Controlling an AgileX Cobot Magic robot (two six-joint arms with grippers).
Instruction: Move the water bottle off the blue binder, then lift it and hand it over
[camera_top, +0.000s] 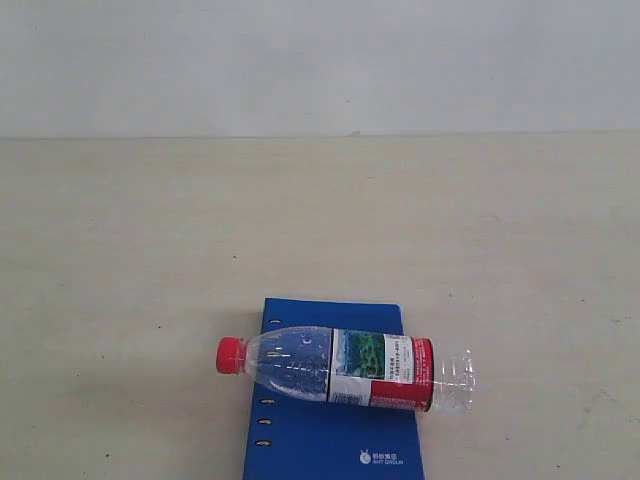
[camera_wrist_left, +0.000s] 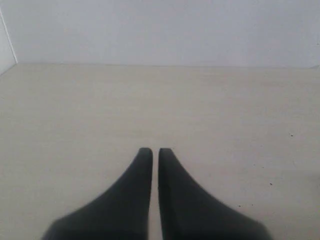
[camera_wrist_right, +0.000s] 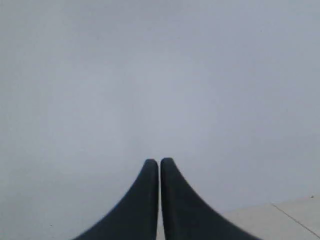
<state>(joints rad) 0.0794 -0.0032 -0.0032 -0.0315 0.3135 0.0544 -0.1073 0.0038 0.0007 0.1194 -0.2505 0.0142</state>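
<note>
On the pale wooden tabletop (camera_top: 120, 250): flat bright-blue ring binder (camera_top: 330, 445), near end cut off by the frame. Lying across it, small clear plastic water bottle (camera_top: 345, 368) on its side, red cap past the spine edge, base overhanging opposite. Left gripper (camera_wrist_left: 151, 150), right gripper (camera_wrist_right: 159, 161): dark fingers pressed together, empty. The bottle is outside both wrist views, so its place relative to them cannot be told.

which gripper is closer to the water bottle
Cannot tell. The left gripper looks over the table, the right gripper faces the wall; both are away from the water bottle, outside the exterior view.
</note>
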